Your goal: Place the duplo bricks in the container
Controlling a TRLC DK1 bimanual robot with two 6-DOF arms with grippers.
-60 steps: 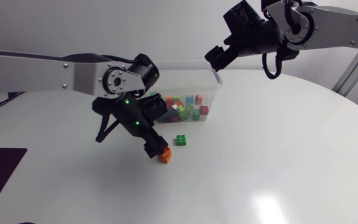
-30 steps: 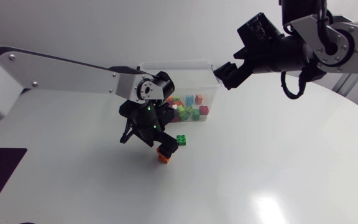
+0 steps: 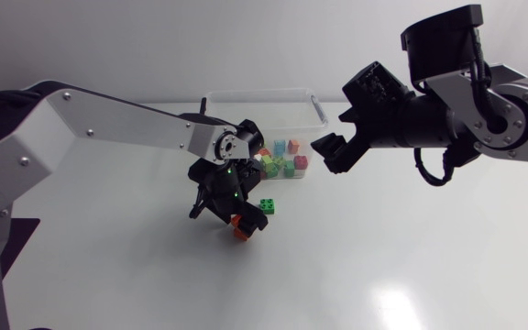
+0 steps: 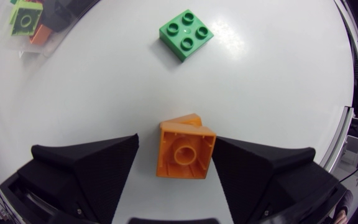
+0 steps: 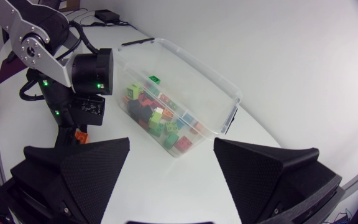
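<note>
An orange brick (image 4: 185, 152) lies on its side on the white table, between the fingers of my left gripper (image 4: 177, 143). The right finger touches it; a small gap remains at the left finger, so the gripper is open. In the head view the left gripper (image 3: 242, 222) hangs over the orange brick (image 3: 240, 226). A green brick (image 4: 186, 34) lies studs up just ahead of the fingers, also seen from above (image 3: 267, 206). The clear container (image 3: 255, 93) holds several coloured bricks. My right gripper (image 3: 326, 154) hovers open and empty beside the container's (image 5: 185, 62) right end.
The table around the two loose bricks is bare white. In the right wrist view my left arm (image 5: 73, 74) stands close against the container's near long side.
My left gripper has shifted right and settled over the orange brick, its fingers drawing closer together. My right arm has swung down from above the container's corner to its right side.
</note>
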